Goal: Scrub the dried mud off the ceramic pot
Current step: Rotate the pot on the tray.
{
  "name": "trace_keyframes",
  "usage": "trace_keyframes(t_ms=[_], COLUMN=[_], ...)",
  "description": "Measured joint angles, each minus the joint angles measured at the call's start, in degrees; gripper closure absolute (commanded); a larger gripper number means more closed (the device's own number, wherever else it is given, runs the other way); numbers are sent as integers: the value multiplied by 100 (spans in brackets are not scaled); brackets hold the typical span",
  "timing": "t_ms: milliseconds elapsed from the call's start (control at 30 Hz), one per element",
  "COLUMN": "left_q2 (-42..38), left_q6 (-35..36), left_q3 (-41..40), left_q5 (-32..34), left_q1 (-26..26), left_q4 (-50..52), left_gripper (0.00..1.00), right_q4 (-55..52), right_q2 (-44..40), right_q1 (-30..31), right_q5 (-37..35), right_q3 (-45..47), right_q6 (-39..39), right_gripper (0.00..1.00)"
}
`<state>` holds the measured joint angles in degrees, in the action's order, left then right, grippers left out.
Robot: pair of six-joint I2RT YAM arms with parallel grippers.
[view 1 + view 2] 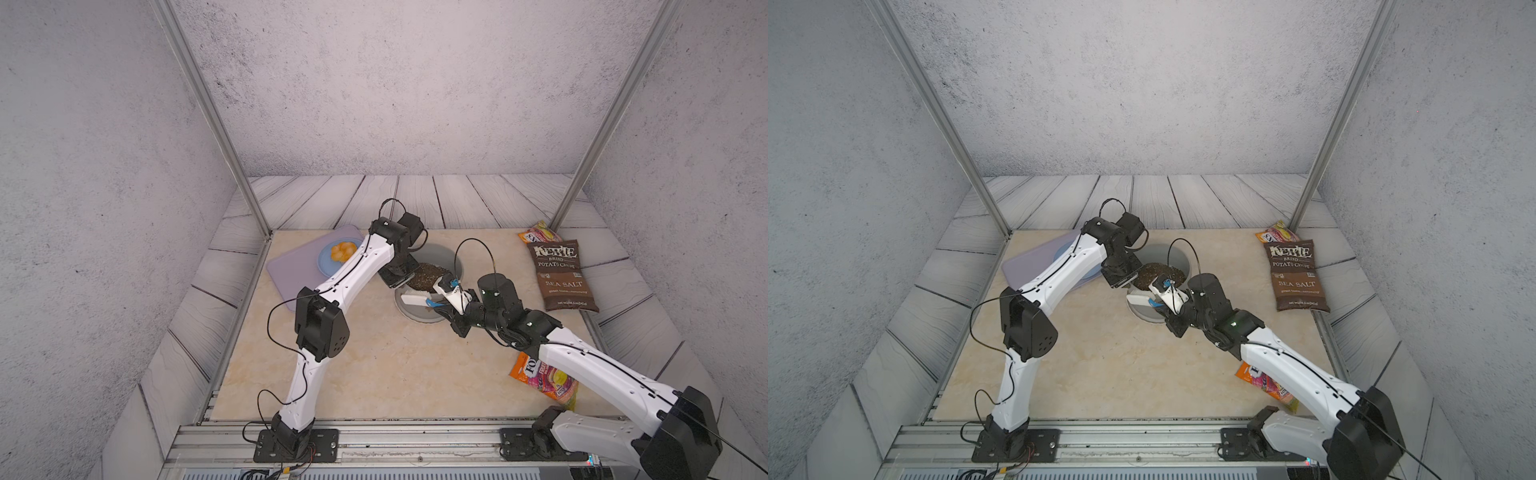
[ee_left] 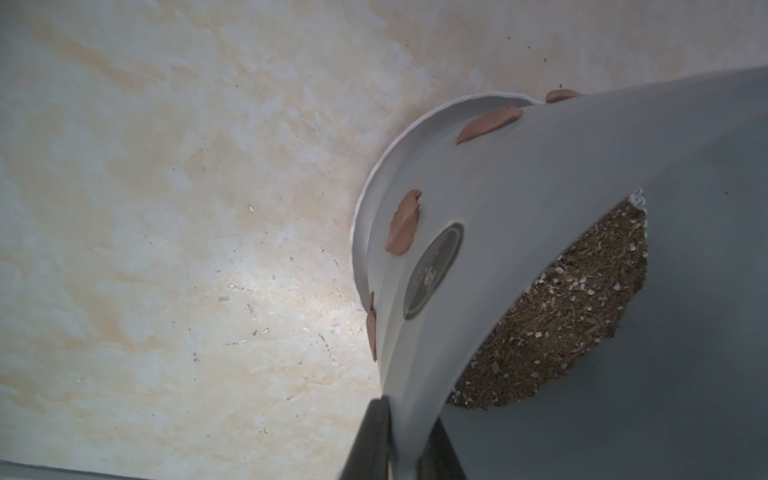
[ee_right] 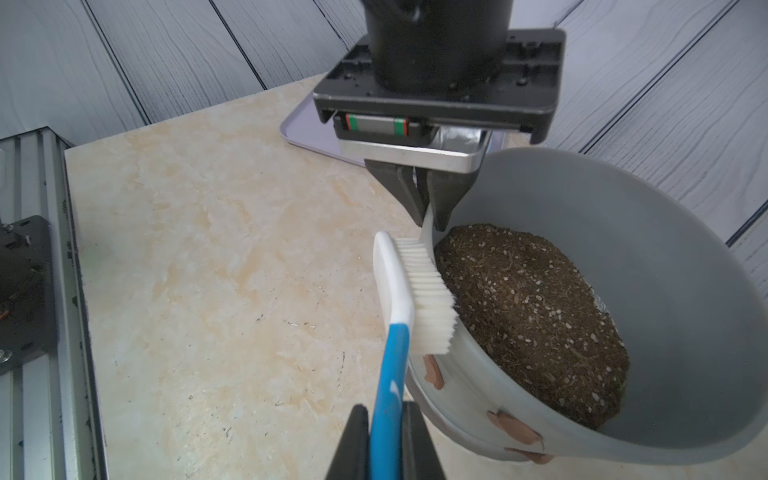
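Toward the back of the marble-look worktop (image 3: pixel 208 270) stands the ceramic pot (image 3: pixel 665 249), smooth grey, holding speckled soil (image 3: pixel 532 316). The left gripper (image 3: pixel 428 218) has its jaws pinching the rim. The right gripper (image 3: pixel 386 449) has its jaws pinching a blue-handled brush (image 3: pixel 395 291), white bristles against the rim. Matte brown dried mud (image 2: pixel 404 222) dots the outer wall.

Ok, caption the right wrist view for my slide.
Right tool holds the brush, bristles against the pot wall near the mud, while the left tool pinches the rim.
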<state>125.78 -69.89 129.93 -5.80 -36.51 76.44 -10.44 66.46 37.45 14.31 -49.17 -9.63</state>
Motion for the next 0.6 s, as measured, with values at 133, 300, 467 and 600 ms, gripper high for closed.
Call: trace_keyframes(t_ms=[133, 300, 467, 600], left_q2=[7, 28, 33, 33], left_q6=[2, 15, 33, 48], left_q3=[11, 68, 74, 74], left_q5=[7, 42, 70, 109], left_q1=[0, -7, -15, -20], left_q4=[11, 55, 87, 94], left_gripper=[100, 100, 100, 100], right_q4=[105, 72, 109, 92], right_q2=[131, 420, 409, 369], right_q1=[90, 107, 111, 114], right_q5=[-131, -140, -162, -199], right_q3=[7, -4, 81, 136], right_q6=[61, 151, 249, 282], right_gripper=[100, 100, 100, 100])
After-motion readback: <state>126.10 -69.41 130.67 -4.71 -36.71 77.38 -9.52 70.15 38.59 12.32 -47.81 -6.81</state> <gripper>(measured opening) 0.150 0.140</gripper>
